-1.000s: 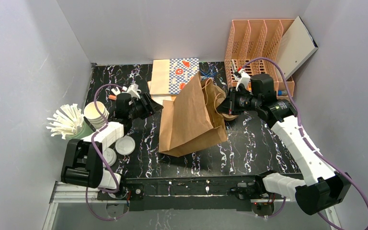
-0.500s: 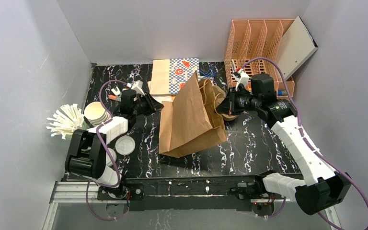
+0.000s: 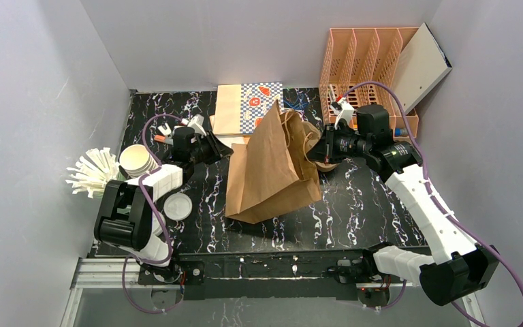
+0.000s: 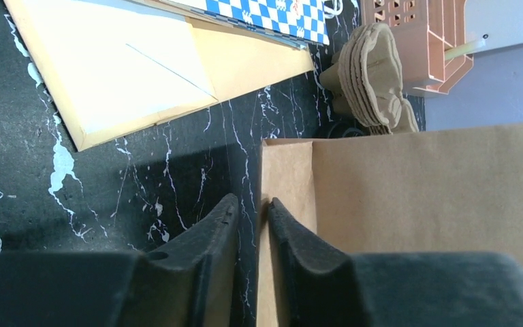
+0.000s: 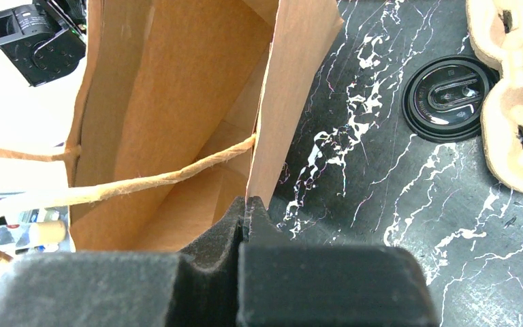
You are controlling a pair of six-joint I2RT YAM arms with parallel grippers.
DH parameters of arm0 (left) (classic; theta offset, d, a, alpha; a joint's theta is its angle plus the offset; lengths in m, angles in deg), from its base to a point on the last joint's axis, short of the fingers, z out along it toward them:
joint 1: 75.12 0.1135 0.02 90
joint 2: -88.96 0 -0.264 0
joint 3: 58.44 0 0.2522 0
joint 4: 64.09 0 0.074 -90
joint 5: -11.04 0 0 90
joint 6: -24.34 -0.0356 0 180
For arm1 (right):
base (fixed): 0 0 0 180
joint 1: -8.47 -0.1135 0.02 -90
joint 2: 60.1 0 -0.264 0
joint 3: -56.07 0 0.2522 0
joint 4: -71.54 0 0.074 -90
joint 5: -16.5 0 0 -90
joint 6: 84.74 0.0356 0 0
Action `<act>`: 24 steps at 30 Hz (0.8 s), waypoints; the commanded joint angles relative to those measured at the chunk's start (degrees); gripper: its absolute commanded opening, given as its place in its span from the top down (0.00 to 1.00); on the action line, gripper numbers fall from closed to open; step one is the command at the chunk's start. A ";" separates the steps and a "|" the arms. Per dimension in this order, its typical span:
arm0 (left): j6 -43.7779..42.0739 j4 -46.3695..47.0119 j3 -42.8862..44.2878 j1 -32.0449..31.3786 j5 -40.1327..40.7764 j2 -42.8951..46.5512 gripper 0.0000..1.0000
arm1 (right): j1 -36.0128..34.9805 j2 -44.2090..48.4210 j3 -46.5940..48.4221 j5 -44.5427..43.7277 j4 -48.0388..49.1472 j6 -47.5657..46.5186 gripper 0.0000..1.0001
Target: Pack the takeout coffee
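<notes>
Entry, bag-opening step. Your right gripper (image 5: 248, 204) has its 2 fingers pressed together on 1 wall of the paper bag (image 3: 272, 167) at the rim, just beside a twine handle (image 5: 150, 180). Judged purpose: anchor that side so the mouth gapes toward the right arm. Your left gripper (image 4: 250, 204) sits at the opposite side of the bag, jaws drawn to a narrow slit with the bag's folded side edge running straight into it. I read this as a pinch on that fold, though the contact itself is hidden between the fingers. With 2 holds on opposite sides, the bag leans tilted on the table (image 3: 361, 204) rather than lying flat. That is likely the point, since a bag spread by both arms can be stood up and opened. The takeout coffee is not in the bag, and the interior seen from the right wrist shows only paper. 1 white-lidded cup (image 3: 177, 205) stands on the table just beside the left arm, well apart from the bag mouth. A 2nd lidded cup cannot be made out in these views. Do not confuse these with the stack of lidless cups (image 3: 136, 160) at the left, or the loose black lid (image 5: 449, 97) beside the pulp cup carriers (image 5: 517, 102). Judgement: packing proper has not begun, and both grippers are occupied, so 1 must let go before any cup can be lifted. Risk: thin paper may tear or slip at the left fold if you pull too hard.
</notes>
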 commanded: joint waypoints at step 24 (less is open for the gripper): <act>5.21 10.43 -2.61 -1.37 -2.21 4.01 0.61 | -0.09 5.73 -2.56 -14.44 -0.13 -0.63 0.99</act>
